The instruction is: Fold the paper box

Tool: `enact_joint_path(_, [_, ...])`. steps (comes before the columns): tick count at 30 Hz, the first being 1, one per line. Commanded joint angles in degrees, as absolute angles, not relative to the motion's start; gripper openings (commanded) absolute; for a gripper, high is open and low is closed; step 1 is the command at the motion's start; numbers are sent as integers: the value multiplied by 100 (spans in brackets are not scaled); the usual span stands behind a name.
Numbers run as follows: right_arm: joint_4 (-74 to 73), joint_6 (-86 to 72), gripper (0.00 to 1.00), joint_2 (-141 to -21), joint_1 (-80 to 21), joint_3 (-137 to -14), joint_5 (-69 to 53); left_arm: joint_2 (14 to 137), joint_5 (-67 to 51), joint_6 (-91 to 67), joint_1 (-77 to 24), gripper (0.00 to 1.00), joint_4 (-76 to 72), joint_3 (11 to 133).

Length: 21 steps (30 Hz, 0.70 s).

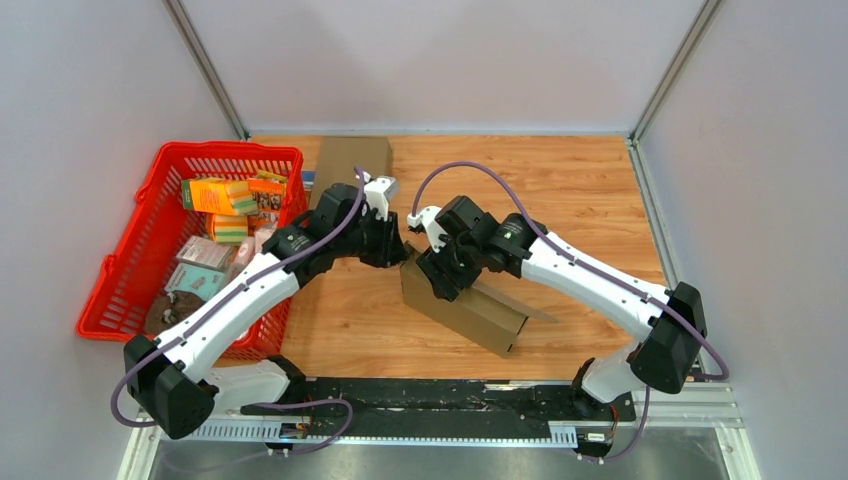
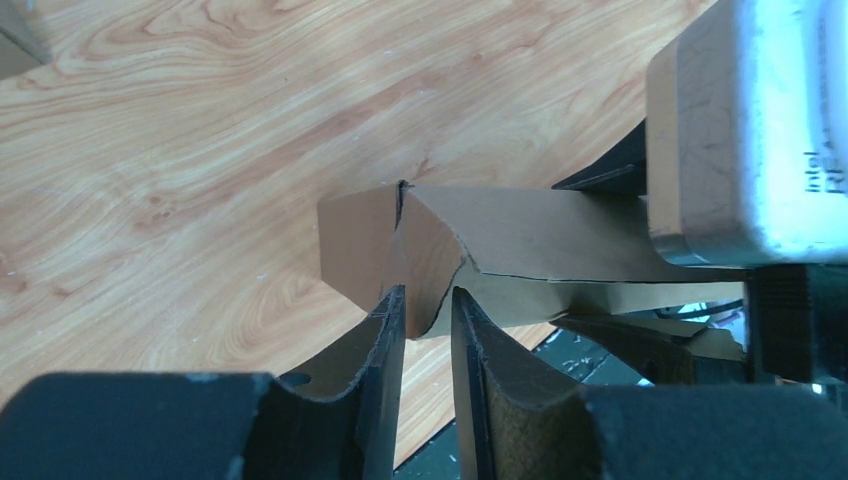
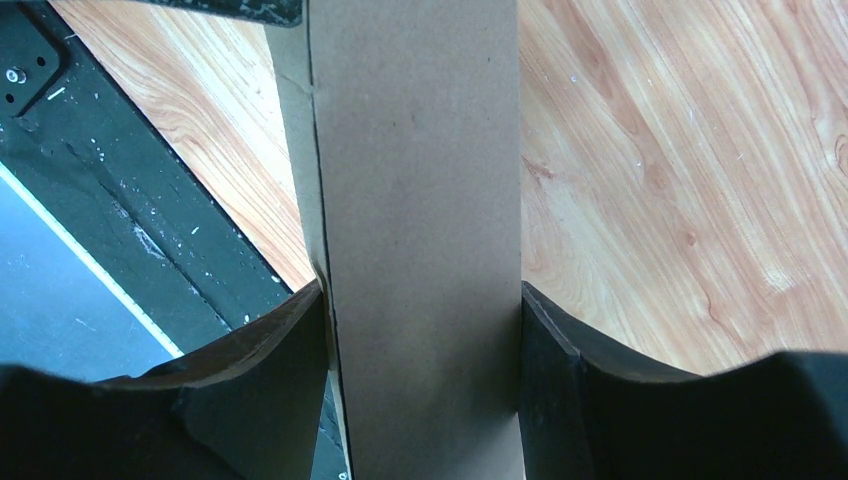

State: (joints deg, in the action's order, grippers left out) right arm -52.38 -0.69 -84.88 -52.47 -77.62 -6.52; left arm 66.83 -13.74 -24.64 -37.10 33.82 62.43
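1. The brown paper box [image 1: 478, 310] lies near the middle of the wood-grain table [image 1: 590, 200], its body clamped between the fingers of the right gripper [image 3: 420, 295].
2. The left gripper [image 2: 428, 292] is at the box's end, jaws slightly open with no flap between them.
3. A red basket [image 1: 130, 260] of packaged goods stands at left and flat cardboard [image 1: 350, 160] lies at the far edge, with grey walls [image 1: 430, 60] around.

basket [image 1: 140, 250] left of box [image 1: 470, 315], cardboard [image 1: 350, 158] behind
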Motion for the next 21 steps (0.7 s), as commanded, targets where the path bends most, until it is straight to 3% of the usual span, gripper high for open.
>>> enact_joint_path(1, [-4746,-246,55,-8569,-5256,-7708,-888,6609,-1064,-2093,-3744,33,3156,6135])
enact_joint_path(7, [-4729,-246,55,-8587,-5256,-7699,-862,6767,-1063,-2021,-3753,32,3085,6056])
enact_joint_path(14, [-4763,-150,57,-8596,-5273,-7620,-572,6759,-1186,-2074,-3753,5,3348,6354])
enact_joint_path(21, [-4895,-18,59,-8692,-5308,-7638,-325,7031,-1590,-2223,-3744,0,4227,7197])
